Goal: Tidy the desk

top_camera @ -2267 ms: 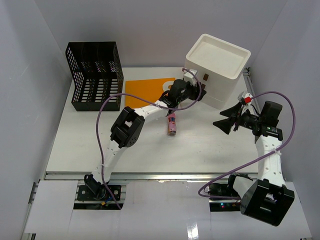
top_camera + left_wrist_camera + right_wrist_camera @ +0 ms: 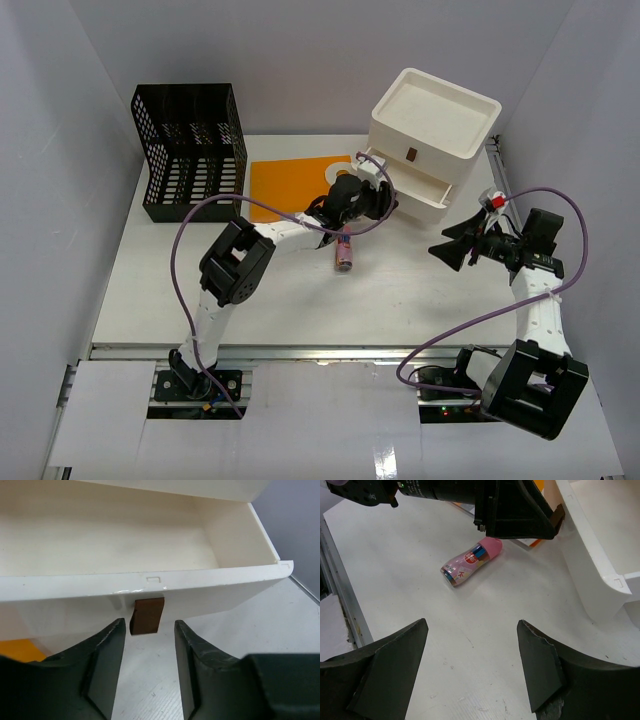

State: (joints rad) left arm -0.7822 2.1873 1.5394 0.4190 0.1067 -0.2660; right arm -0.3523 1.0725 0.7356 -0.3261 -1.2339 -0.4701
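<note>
The white desk (image 2: 180,290) carries a white drawer box (image 2: 437,128) at the back right, and one drawer (image 2: 415,192) of it stands pulled out. My left gripper (image 2: 378,192) is at that drawer's front. In the left wrist view its jaws (image 2: 149,626) are open, with the brown handle tab (image 2: 147,615) just ahead of the tips and untouched. The drawer (image 2: 110,545) looks empty inside. A pink tube (image 2: 345,250) lies on the desk under the left arm. My right gripper (image 2: 450,248) hovers open and empty to the tube's right, facing the tube (image 2: 470,562).
A black mesh organizer (image 2: 192,150) stands at the back left. An orange sheet (image 2: 285,185) lies flat between it and the drawer box. A metal rail (image 2: 330,350) runs along the desk's front edge. The open drawer (image 2: 600,555) juts toward the left gripper.
The drawer, shut before, now stands pulled out of the box. My left gripper came back toward me with it and has let go of the handle tab. The right arm barely moved.
</note>
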